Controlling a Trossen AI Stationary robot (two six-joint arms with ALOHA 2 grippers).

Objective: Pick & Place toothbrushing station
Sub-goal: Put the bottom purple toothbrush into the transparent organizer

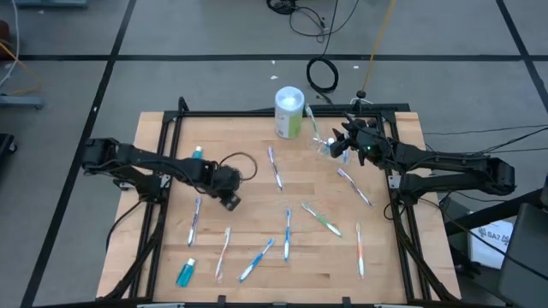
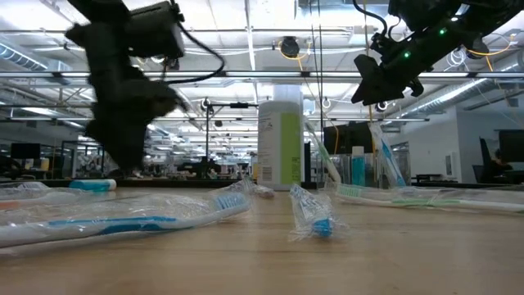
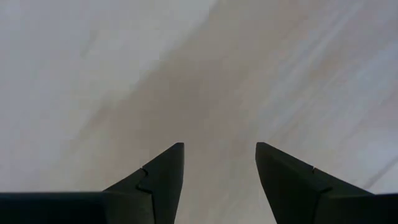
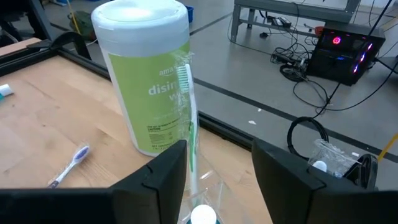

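Several wrapped toothbrushes lie flat on the wooden table, among them a blue one (image 1: 257, 259), a green one (image 1: 321, 219) and an orange one (image 1: 359, 248). Two teal tubes (image 1: 186, 272) (image 1: 197, 153) lie at the left. A clear cup (image 1: 323, 147) stands at the far right with a green toothbrush (image 4: 186, 106) leaning in it and a white cap (image 4: 203, 216) inside. My right gripper (image 4: 217, 144) hovers open above and to the right of the cup. My left gripper (image 3: 219, 146) points down, open, over bare wood left of the middle (image 1: 231, 202).
A tall green-and-white wipes canister (image 1: 289, 111) stands at the far edge, just left of the cup. Black frame rails (image 1: 163, 162) run along the table's sides. A coiled cable (image 1: 323, 75) lies on the floor beyond the table.
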